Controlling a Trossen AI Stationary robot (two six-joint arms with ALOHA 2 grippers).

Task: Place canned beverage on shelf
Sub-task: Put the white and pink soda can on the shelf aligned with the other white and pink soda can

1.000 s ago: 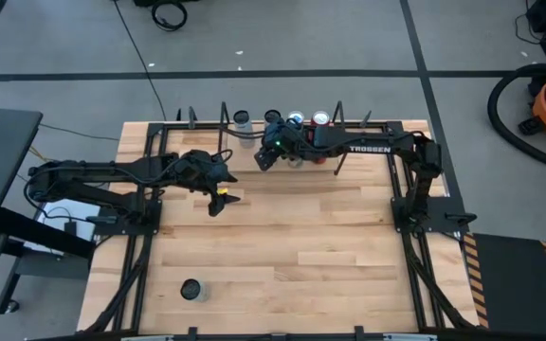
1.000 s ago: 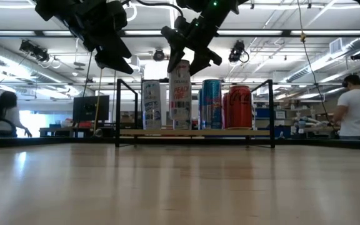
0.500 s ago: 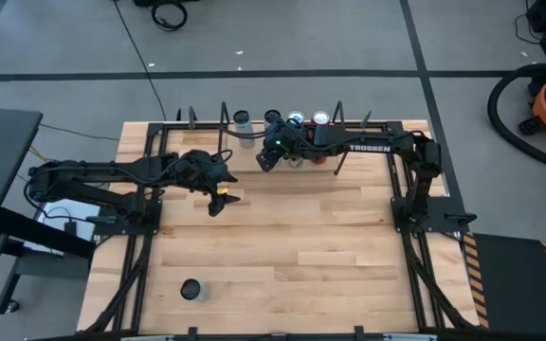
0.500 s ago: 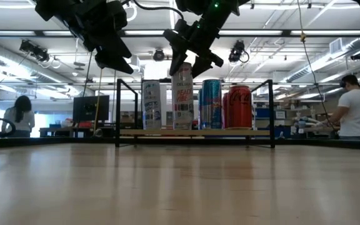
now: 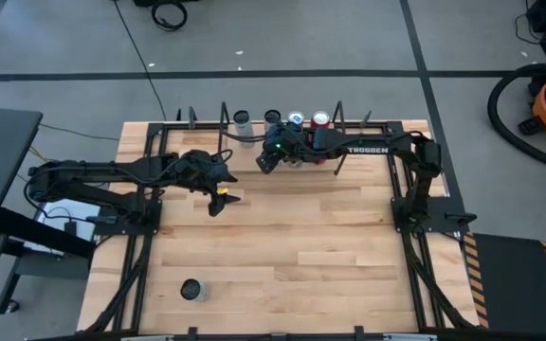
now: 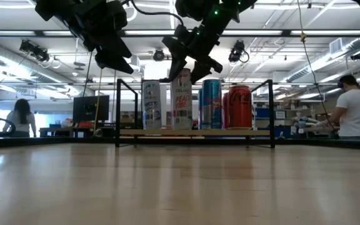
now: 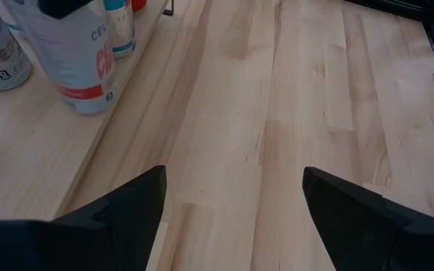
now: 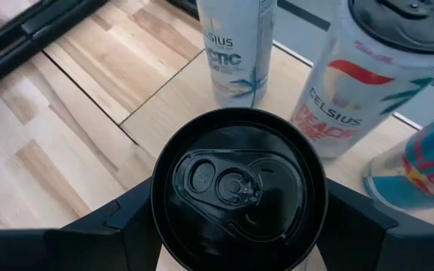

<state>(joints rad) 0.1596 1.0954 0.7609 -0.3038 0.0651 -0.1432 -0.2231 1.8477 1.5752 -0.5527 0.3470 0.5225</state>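
The shelf, a pale board (image 6: 195, 132) between two black wire frames (image 6: 117, 112), stands at the table's far edge (image 5: 254, 142). A white can (image 6: 152, 103), a blue can (image 6: 211, 103) and a red can (image 6: 239, 106) stand on it. My right gripper (image 6: 185, 65) is shut on a white-and-red Celsius can (image 6: 181, 103) with a black lid (image 8: 239, 188), at the shelf's front. My left gripper (image 5: 218, 197) is open and empty, high over the table left of the shelf. My right gripper pinches the can's top end between its two fingers, one finger (image 8: 126, 222) on each side just below the lid's rim (image 8: 160, 203). The fingers come from above, pointing down with a marked slant. The can stands upright with its base at the shelf board.
A second Celsius can (image 8: 345, 90) and the white can (image 8: 236, 53) stand close behind the held one. One more can (image 5: 191, 289) stands on the table's near left. Bare wood lies between it and the shelf. People are in the room beyond.
My right gripper has gone down with the Celsius can. The can, hanging a little above the shelf board a second ago, now stands upright with its base at the board.
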